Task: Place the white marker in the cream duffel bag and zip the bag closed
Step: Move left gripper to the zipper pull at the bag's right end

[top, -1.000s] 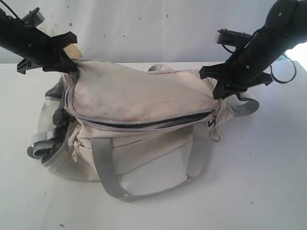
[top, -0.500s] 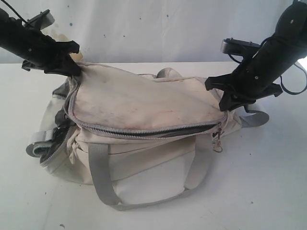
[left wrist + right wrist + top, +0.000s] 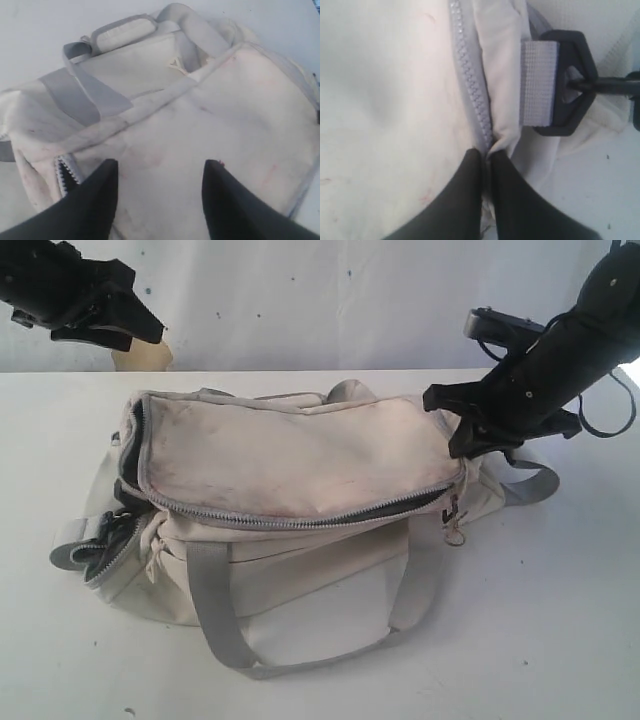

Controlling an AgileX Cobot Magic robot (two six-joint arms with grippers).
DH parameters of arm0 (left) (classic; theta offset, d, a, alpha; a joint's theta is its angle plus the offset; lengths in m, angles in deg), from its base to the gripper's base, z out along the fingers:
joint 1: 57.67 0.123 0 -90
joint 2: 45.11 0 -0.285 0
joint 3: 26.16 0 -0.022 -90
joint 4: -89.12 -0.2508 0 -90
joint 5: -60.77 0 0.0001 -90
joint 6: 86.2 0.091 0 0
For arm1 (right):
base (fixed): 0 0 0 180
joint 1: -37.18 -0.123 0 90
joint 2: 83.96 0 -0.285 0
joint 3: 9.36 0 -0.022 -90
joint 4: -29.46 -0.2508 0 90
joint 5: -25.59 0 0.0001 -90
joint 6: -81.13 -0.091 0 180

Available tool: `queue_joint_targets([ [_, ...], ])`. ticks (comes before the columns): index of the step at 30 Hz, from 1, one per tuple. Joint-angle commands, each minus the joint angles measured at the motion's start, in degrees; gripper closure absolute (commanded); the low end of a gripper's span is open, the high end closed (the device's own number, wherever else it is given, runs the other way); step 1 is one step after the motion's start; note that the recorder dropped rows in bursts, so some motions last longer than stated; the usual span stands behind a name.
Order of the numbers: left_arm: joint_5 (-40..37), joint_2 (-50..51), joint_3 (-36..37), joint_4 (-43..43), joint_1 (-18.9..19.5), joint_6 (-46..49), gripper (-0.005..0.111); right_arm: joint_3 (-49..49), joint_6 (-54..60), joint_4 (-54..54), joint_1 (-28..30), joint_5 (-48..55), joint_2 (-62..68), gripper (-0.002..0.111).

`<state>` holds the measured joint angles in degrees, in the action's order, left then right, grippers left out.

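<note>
The cream duffel bag [image 3: 290,455] lies in the middle of the white table, its grey top zipper [image 3: 300,520] running along the front edge with a dark gap near the right end. My left gripper [image 3: 135,328] hangs open above and behind the bag's left end, clear of it; in the left wrist view this gripper [image 3: 160,167] has the bag's top panel [image 3: 225,115], grey straps and a stretch of zipper under it. My right gripper [image 3: 462,438] is shut on the fabric at the bag's right end, pinching a fold beside the zipper [image 3: 470,85]; the gripper [image 3: 485,154] sits next to a black buckle [image 3: 572,82]. The white marker is out of view.
Grey webbing handles [image 3: 212,615] drape over the bag's front side onto the table [image 3: 540,640]. A grey strap [image 3: 530,480] trails off the right end, and a side pocket [image 3: 105,545] gapes at the left end. A beige object [image 3: 140,357] stands by the back wall.
My left gripper opened, let go of the bag's left end and rose up and to the left. The bag's top flap sagged flatter. My right gripper kept its pinch.
</note>
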<state>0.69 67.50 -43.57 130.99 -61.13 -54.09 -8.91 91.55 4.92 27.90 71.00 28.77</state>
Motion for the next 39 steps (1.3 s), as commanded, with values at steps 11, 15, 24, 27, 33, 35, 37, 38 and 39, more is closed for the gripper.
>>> queue_joint_targets([
  [11,-2.9,-4.4,7.6,8.0,-7.8,3.7,0.053,0.1,-0.4,-26.0,0.3,-6.4,-0.5,0.108],
  [15,-2.4,-4.8,10.3,12.2,-13.5,7.3,0.053,0.1,-0.4,-27.0,0.3,-7.8,-0.5,0.108],
  [24,7.8,-4.8,16.1,15.7,-22.7,8.6,0.053,0.1,-0.5,-24.2,0.8,-3.7,-0.5,0.108],
  [27,10.2,-4.8,18.4,19.0,-25.2,9.9,0.053,0.1,-0.5,-19.8,1.4,-1.0,-0.5,0.108],
  [33,18.9,-4.0,20.2,21.1,-31.1,13.7,0.053,0.1,-0.5,-19.6,3.4,1.8,-0.5,0.108],
  [35,21.5,-2.9,20.2,21.3,-33.1,13.7,0.053,0.1,-0.5,-19.5,3.7,2.8,-0.5,0.108],
  [37,24.5,-1.5,20.2,21.9,-35.1,13.7,0.053,0.1,-0.3,-19.5,3.7,3.7,-0.5,0.108],
  [38,26.4,-0.8,20.2,22.3,-36.1,13.7,0.053,0.1,-0.3,-19.5,3.7,4.5,-0.5,0.108],
  [39,28.4,0.0,20.2,22.4,-37.0,13.7,0.053,0.1,-0.2,-19.5,3.7,4.9,-0.5,0.108],
])
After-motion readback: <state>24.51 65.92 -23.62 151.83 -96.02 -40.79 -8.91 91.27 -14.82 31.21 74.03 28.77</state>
